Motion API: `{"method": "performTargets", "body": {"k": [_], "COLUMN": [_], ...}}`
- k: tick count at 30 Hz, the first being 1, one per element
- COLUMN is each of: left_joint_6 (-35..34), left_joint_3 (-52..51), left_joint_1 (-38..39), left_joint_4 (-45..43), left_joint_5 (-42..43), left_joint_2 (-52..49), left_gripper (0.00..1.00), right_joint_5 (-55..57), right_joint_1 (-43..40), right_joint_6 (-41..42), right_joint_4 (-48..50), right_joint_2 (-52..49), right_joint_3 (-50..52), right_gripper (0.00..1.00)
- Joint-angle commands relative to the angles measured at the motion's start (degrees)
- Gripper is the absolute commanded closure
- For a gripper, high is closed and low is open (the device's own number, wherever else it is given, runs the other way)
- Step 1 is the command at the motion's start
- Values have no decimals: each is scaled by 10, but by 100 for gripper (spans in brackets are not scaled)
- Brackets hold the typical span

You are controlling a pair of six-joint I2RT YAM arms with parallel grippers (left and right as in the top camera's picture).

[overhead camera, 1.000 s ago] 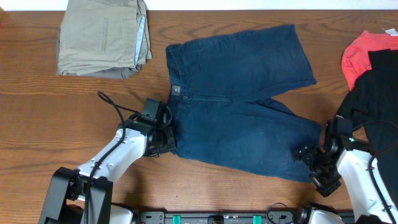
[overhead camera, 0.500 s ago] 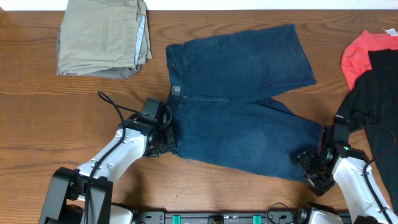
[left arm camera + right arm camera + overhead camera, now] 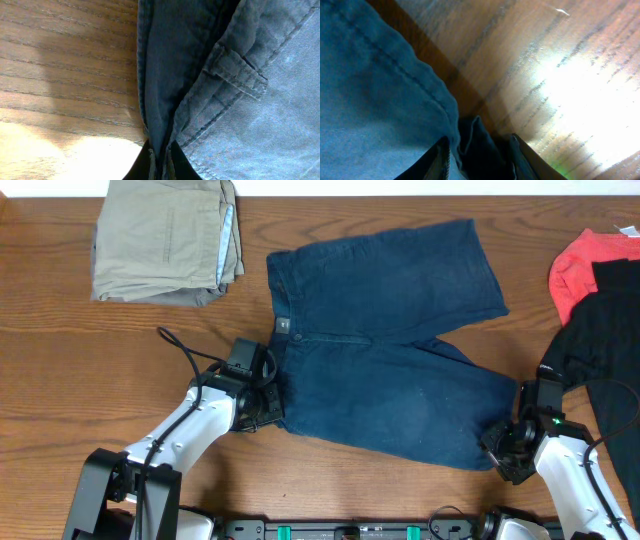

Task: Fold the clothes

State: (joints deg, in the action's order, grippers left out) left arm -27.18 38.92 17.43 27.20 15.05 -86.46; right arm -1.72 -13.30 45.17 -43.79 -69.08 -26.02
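Shorts (image 3: pixel 390 370) lying left-to-right: left end effector (image 3: pixel 268 408) clamping waistband (image 3: pixel 150 75), right end effector (image 3: pixel 497 448) straddling leg hem (image 3: pixel 420 80) (fingers apart).

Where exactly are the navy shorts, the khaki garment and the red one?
dark navy blue denim shorts (image 3: pixel 385 380), overhead view, middle of the fabric.
folded khaki-tan garment (image 3: pixel 160 240), overhead view, its top face.
red garment (image 3: pixel 583 268), overhead view, its left part.

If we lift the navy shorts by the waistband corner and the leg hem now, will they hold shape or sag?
Probably floppy: the shorts lie flat with soft creases, so the middle should sag. The waistband in the left gripper looks thick and seamed, likely a secure hold. The hem at the right gripper looks thinner and might slip.
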Motion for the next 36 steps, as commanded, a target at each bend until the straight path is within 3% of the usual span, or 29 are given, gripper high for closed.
{"method": "performTargets", "body": {"k": [1, 2, 4, 5, 12, 23, 36], "left_joint_6": [-1, -1, -1, -1, -1, -15, -36], "left_joint_3": [-12, -12, -12, -12, -12, -11, -2], "left_joint_1": [2, 2, 2, 2, 2, 2, 2], "left_joint_4": [5, 5, 5, 8, 57, 164, 280], "left_joint_5": [-21, -21, -20, -20, -20, -20, -20], "left_joint_2": [-11, -11, -10, -8, 56, 277, 433], "left_gripper": [94, 94, 94, 94, 94, 94, 94], "right_joint_5": [-52, -53, -59, -64, -77, -77, -75], "right_joint_1": [-8, -8, -8, -8, -8, -7, -5], "right_joint_6": [0, 0, 0, 0, 0, -50, -124], "right_joint_4": [16, 16, 16, 16, 9, -53, -134], "right_joint_2": [-17, -17, -17, -17, -16, 9, 223], "right_joint_3": [33, 33, 33, 33, 25, -41, -105], "right_gripper": [66, 71, 94, 99, 99, 99, 99]}}
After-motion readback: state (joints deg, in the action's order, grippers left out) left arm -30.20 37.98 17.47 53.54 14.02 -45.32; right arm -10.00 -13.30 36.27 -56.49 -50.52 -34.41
